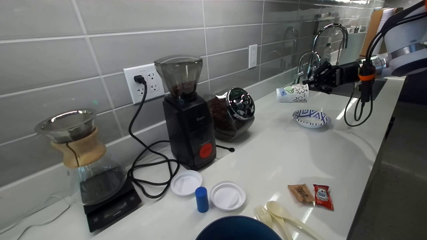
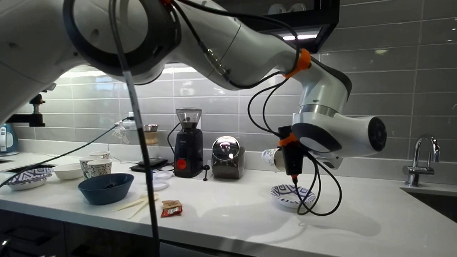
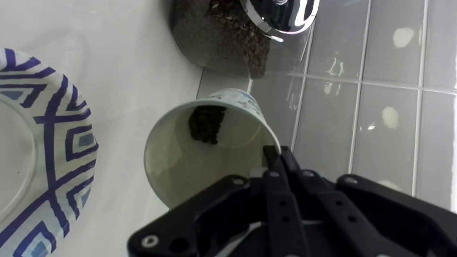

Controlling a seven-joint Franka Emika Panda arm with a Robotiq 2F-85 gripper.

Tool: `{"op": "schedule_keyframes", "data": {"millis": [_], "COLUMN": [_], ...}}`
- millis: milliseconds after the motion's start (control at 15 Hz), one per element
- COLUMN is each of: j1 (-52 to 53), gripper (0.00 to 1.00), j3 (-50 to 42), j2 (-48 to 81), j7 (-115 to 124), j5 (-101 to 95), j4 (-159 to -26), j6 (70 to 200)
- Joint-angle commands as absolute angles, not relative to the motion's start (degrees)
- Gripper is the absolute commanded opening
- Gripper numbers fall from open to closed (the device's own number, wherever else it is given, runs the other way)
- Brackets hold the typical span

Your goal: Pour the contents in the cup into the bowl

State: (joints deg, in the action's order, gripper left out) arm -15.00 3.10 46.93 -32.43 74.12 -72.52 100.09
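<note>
The white patterned cup (image 1: pixel 293 93) is held in the air, tipped nearly onto its side. Its mouth faces right in an exterior view (image 2: pixel 279 159). My gripper (image 3: pixel 280 153) is shut on the cup's rim, one finger inside and one outside. In the wrist view I look into the cup (image 3: pixel 200 167); a dark clump of contents (image 3: pixel 206 125) lies deep inside near the bottom. The shallow bowl (image 1: pixel 320 115) with blue pattern stands on the counter, lower than the cup and apart from it. Its rim shows at the left of the wrist view (image 3: pixel 68 142). In an exterior view (image 2: pixel 292 167) the arm hides my fingertips.
A glass jar of beans (image 1: pixel 230 116) and a black grinder (image 1: pixel 190 130) stand along the tiled wall. A carafe (image 1: pixel 83 150), white lids (image 1: pixel 228 196), packets (image 1: pixel 322 197), cutlery (image 1: pixel 283 216) and a dark-blue bowl (image 2: pixel 106 189) lie farther along. The sink tap (image 1: pixel 343 33) is behind the gripper.
</note>
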Motion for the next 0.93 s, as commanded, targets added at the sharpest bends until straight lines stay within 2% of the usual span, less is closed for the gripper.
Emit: {"op": "schedule_keyframes", "data": {"millis": [0,867], "j1": [-15.84,-18.53], "gripper": [0.01,0.01], "j3": [4.11,2.99], "j2": [49.73,51.09], "j7": [-31.50,-33.61], "j5": [78.22,88.62], "j4": [-69.67,-71.60], "j6": [97.96,92.37]}}
